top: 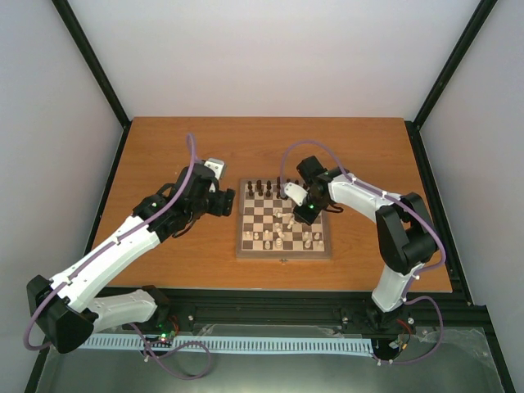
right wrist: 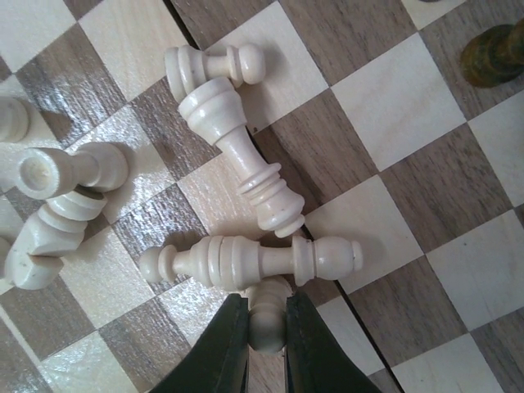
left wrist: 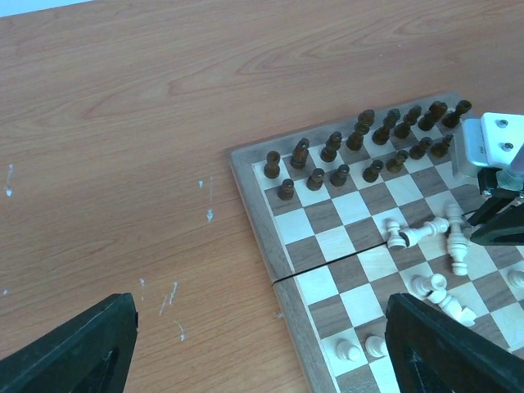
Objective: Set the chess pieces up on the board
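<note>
A brown wooden table sits inside white walls with a black frame at the corners. The board lies flat near the middle of the table, between my two arms. The dark pieces stand upright in two rows along the board's far edge. The cream pieces are a jumble. Several lie on their sides around the middle squares, and a few stand upright toward the near edge. My right claw is down over that jumble, right of the board's middle. Its two fingers are pinched together on a small cream piece. That piece lies against a longer cream piece that lies on its side across the squares. Just beyond it another fallen piece lies at a slant, its end touching the longer one. More toppled ones are heaped to one side, and a single dark piece shows at the corner of my wrist view. My left claw hangs over bare table just left of the board, its fingers spread wide with nothing between them.
</note>
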You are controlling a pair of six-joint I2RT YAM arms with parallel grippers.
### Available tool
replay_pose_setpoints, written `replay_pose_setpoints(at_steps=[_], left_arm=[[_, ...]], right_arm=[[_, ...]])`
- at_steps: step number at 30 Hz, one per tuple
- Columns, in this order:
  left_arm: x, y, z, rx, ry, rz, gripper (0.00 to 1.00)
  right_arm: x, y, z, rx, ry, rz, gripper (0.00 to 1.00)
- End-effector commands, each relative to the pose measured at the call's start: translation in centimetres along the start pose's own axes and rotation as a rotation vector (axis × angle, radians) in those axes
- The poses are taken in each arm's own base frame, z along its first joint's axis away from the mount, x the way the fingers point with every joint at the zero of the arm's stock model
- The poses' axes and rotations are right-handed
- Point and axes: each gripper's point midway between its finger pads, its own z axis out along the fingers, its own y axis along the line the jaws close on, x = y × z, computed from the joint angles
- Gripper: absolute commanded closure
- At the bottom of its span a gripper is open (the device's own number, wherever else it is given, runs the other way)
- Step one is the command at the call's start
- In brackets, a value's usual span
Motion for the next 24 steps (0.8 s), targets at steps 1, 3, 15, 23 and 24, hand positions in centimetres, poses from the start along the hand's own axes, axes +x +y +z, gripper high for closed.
replay_pose_setpoints(at_steps=[1, 3, 15, 23, 24], left_arm=[[-1.0, -1.2, -0.3, 0.069, -0.025, 0.01, 0.16], [-1.0, -2.0, -0.5, 0.114, -0.031, 0.009, 0.17], [-1.1, -3.6, -0.4, 0.206, -0.034, 0.022, 0.23], [-1.5, -2.5, -1.0, 0.15, -0.064, 0.028, 0.22], [-1.5, -2.4, -0.9, 0.149, -0.064, 0.028, 0.22]], right_arm=[[-0.7, 0.2, -2.0, -0.032, -0.07, 0.029, 0.91], [-1.1, 0.2, -3.1, -0.046, -0.106, 0.041, 0.91], [-1.7, 1.4, -6.4, -0.068, -0.202, 0.02, 0.91], [0.3, 3.1, -5.5, -0.044, -0.165, -0.072, 0.91], [0.4, 3.5, -5.2, -0.048, -0.156, -0.084, 0.91]])
